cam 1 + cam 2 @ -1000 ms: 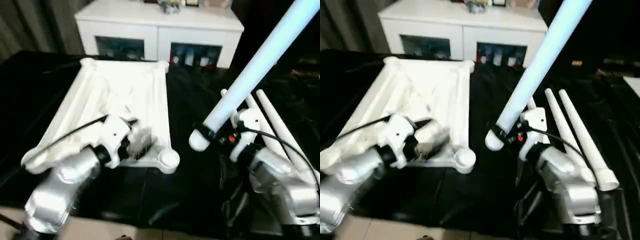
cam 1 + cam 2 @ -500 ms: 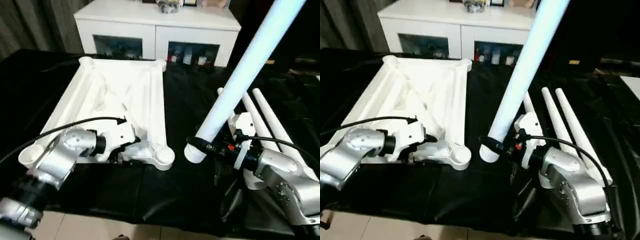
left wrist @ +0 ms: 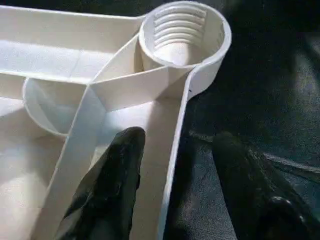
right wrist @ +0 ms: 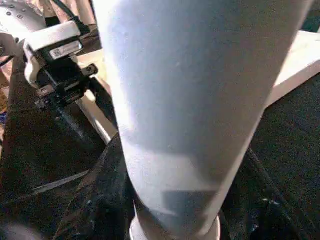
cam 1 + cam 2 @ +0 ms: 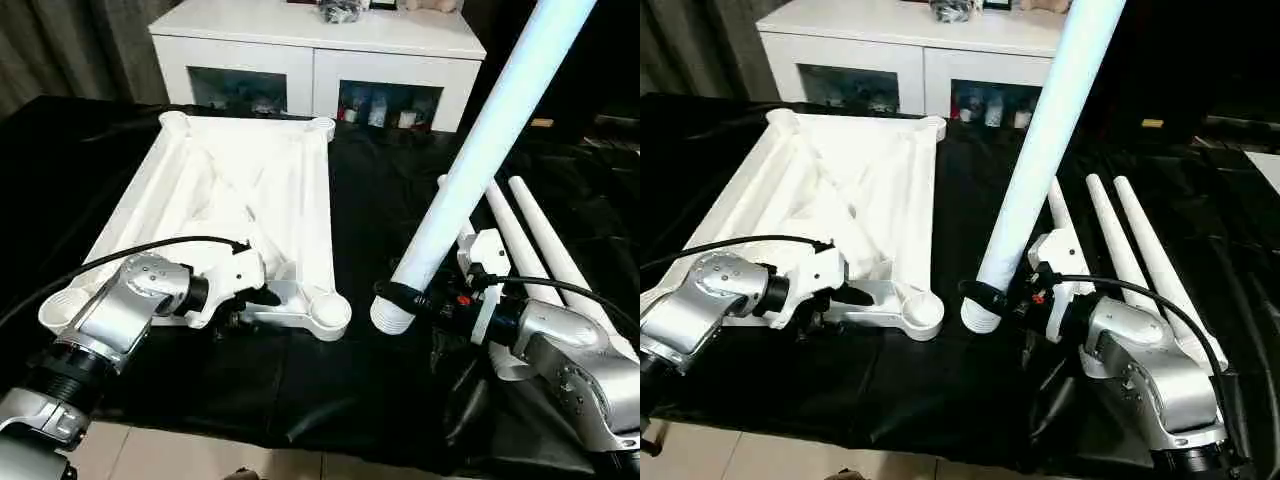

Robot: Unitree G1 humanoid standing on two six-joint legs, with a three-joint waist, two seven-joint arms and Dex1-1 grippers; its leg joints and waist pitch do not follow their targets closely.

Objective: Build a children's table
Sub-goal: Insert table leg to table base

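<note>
1. Black cloth covers the worktop (image 5: 360, 200), with a white glass-door cabinet (image 5: 315, 60) behind it. On the cloth lies the tabletop (image 5: 250, 190), underside up, ribs and round corner sockets showing.

2. Since a second ago the left gripper (image 3: 175, 150) has settled at the tabletop's near edge. Its fingers (image 3: 115, 175) now straddle the rim wall, one inside and one on the cloth, spread apart and not pressing the plastic, just beside the near right corner socket (image 3: 182, 32).

3. The right gripper (image 5: 405, 298) is closed around the thick end of a leg (image 5: 490, 140), which it has swung from a steep slant to nearer upright, bringing its foot down close to the cloth, near that socket but apart from it.

4. My reading: the left arm is set to steady the tabletop while the leg goes into the socket; neither has happened.

5. Spare legs (image 5: 540, 235) lie beside the right arm, partly covered by it, so their number is uncertain. The held leg's top is cut off by the frame.
</note>
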